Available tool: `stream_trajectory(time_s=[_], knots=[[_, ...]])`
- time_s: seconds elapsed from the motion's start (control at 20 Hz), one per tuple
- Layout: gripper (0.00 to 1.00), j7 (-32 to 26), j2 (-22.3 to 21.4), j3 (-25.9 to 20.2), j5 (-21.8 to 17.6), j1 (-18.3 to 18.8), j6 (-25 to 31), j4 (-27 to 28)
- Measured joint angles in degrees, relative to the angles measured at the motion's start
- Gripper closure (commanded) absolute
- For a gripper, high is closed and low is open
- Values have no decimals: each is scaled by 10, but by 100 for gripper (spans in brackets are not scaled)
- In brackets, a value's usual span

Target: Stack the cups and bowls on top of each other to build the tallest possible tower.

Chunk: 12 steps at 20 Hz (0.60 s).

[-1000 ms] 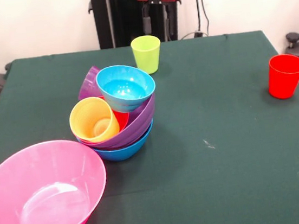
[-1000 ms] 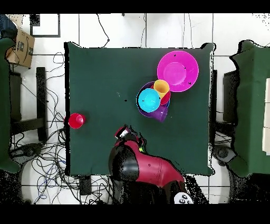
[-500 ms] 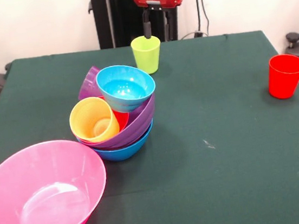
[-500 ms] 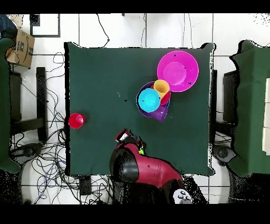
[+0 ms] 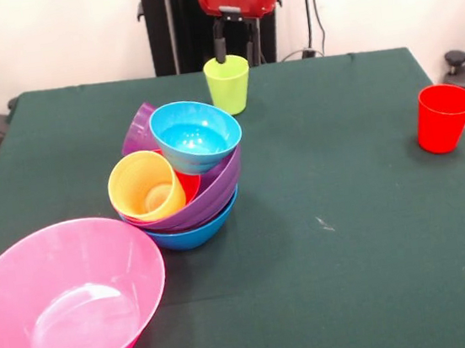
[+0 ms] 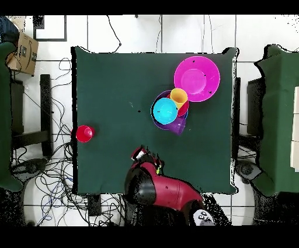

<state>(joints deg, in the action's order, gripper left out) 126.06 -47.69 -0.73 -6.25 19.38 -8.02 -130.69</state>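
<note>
- While the gripper point(image 5: 236, 46) hangs over the lime green cup point(image 5: 228, 84) at the far edge of the bench point(image 5: 347, 211), its jaws are seen spread, one finger reaching down to the cup's rim and the other behind it.
- The cup is not yet lifted; it stands upright on the bench, apart from the tower point(image 5: 182, 180).
- The tower is made up of the medium blue bowl point(image 5: 195, 231) at the base, the purple bowl point(image 5: 217, 188), a small red bowl, the tilted yellow cup point(image 5: 145, 186), a purple cup and the light blue bowl point(image 5: 196, 136).
- The pink bowl point(image 5: 66, 300) and the red cup point(image 5: 444, 117) are left unstacked, well apart from each other.
- The step in hand is judged to be the grasp of the lime green cup.
- Next, the jaws would need to be closed on the cup's wall, and the cup raised and carried over the light blue bowl.
</note>
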Motion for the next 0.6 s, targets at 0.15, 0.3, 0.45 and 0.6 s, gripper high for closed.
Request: stream_trajectory(time_s=[0.15,0.3,0.45,0.6], knots=[[0,0,0,1,-7,5,0,-3],[0,0,1,2,-22,20,0,-10],[0,0,5,4,-29,24,-3,-13],[0,0,19,6,-34,24,-12,-16]])
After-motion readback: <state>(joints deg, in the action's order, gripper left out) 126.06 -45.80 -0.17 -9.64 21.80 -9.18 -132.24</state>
